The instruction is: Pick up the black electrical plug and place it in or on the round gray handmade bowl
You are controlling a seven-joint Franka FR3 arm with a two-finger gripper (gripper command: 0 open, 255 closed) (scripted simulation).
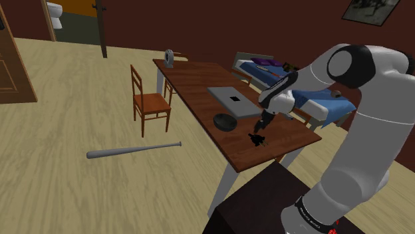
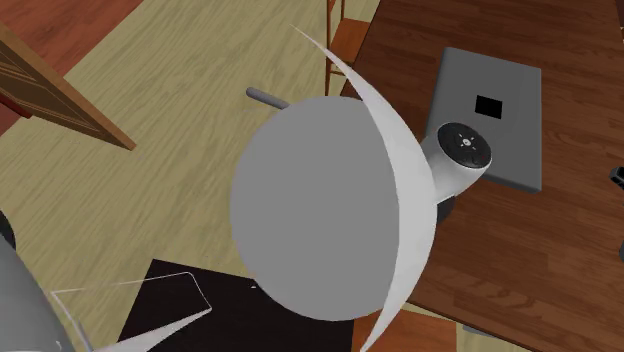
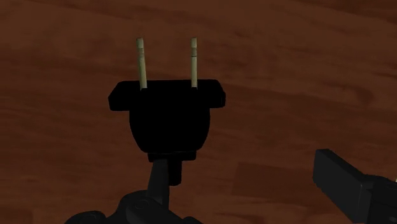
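Two steps are left to you, by my reading, and neither is done: the lift and the drop. The plug (image 1: 257, 139) lies flat on the brown table (image 1: 193, 80), toward the end nearest the stand (image 1: 259, 199); the dark round bowl (image 1: 225, 121) sits near it on the same table, apart from it, and nothing shows inside it.

Your gripper (image 1: 262, 126) hangs just above the plug; in the wrist view one finger (image 3: 353, 188) stands well off to the side of the plug's black body, so read the fingers as spread and gripping nothing.

The plug's long axis runs from the cord stub (image 3: 164, 175), nearest the hand, to the two pale prongs (image 3: 141, 63); the prongs point away from the hand, along the tabletop. Your grasp probably belongs across the body, not the prongs.
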